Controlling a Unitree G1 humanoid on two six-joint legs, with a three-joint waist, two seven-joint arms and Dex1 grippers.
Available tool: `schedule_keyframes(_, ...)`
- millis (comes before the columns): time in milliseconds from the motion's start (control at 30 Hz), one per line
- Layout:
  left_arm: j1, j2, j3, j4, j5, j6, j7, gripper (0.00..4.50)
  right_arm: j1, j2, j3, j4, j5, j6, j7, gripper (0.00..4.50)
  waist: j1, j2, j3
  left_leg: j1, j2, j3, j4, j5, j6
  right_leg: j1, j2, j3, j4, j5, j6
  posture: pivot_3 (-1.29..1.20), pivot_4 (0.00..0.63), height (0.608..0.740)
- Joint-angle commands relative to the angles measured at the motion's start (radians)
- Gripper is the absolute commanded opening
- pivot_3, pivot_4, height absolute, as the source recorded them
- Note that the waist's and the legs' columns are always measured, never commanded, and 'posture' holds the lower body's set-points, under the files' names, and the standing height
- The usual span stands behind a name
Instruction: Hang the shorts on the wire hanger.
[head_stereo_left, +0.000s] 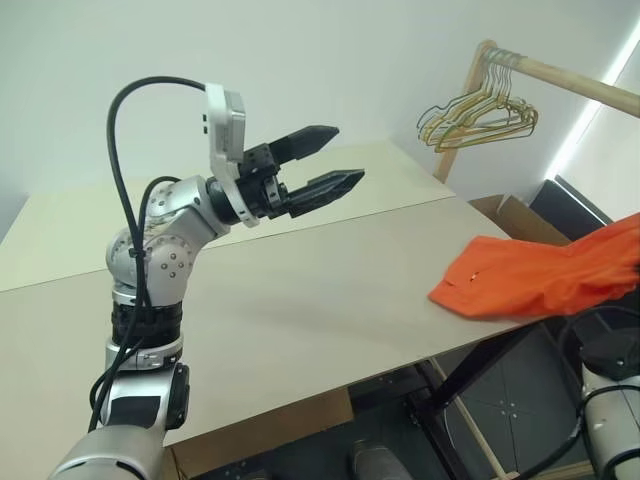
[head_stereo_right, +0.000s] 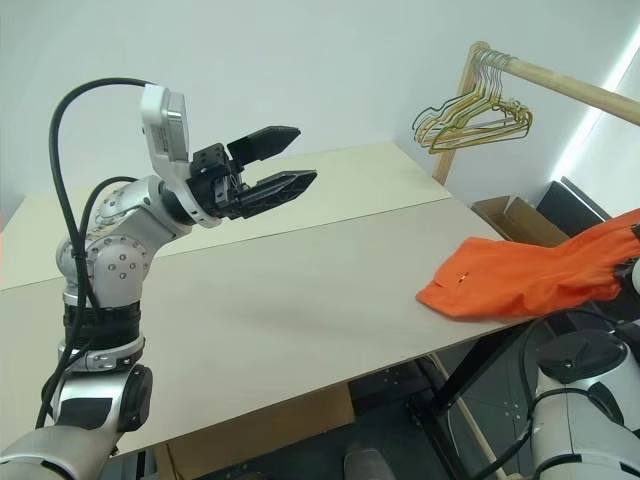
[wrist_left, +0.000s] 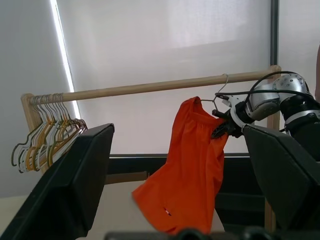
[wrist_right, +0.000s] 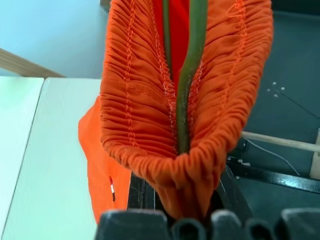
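The pale beige table (head_stereo_left: 300, 300) lies bare across its middle and left. At its right edge the bright orange fabric shorts (head_stereo_left: 530, 275) trail off the corner, lifted toward the wooden rail (wrist_left: 150, 87). The right end effector (wrist_left: 222, 127) is clenched on the gathered elastic waistband, with the thin greyish-green wire hanger (wrist_right: 187, 90) threaded inside it. The left end effector (head_stereo_left: 325, 165) hovers released over the table, well apart from the shorts. A bunch of yellow-gold and white hangers (head_stereo_left: 480, 118) hangs at the rail's end.

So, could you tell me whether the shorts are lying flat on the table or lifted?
Partly lifted. The right gripper holds the waistband of the shorts up with the hanger inside; the lower end drapes onto the table.
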Motion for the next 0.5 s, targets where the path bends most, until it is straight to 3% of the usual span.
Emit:
schedule_keyframes(33,-0.004,0.011,0.014,-0.032,-0.006,-0.021,0.006,4.45,0.007,-0.023,0.014,0.011,-0.05,-0.066,0.012,0.0,0.0,0.0,0.0,0.0,0.0,0.0,0.0,0.0,0.0,0.0,0.0,0.001,0.0,0.0,0.0,-0.16,0.0,0.74)
schedule_keyframes(133,-0.006,0.017,0.016,-0.03,-0.002,-0.025,0.006,4.45,0.016,-0.007,0.019,0.001,-0.082,-0.064,0.017,0.0,0.004,0.0,0.0,0.0,-0.001,0.0,0.0,0.0,0.0,0.0,0.0,0.002,-0.001,0.0,0.001,-0.16,0.0,0.74)
schedule_keyframes(333,-0.01,0.032,0.014,-0.026,-0.004,-0.031,0.004,4.5,0.02,0.03,0.026,-0.055,-0.121,-0.067,0.038,1.92,0.003,0.0,0.0,0.0,-0.002,0.002,0.0,0.0,0.001,0.0,0.0,0.005,-0.001,0.001,0.003,-0.15,0.0,0.74)
schedule_keyframes(500,-0.018,0.036,0.017,-0.018,0.006,-0.046,0.01,4.5,0.003,0.032,0.064,-0.116,-0.144,-0.138,0.04,3.81,0.004,0.0,0.0,0.0,-0.001,0.002,0.0,0.0,0.001,0.0,0.0,0.005,-0.001,0.001,0.003,-0.15,0.0,0.74)
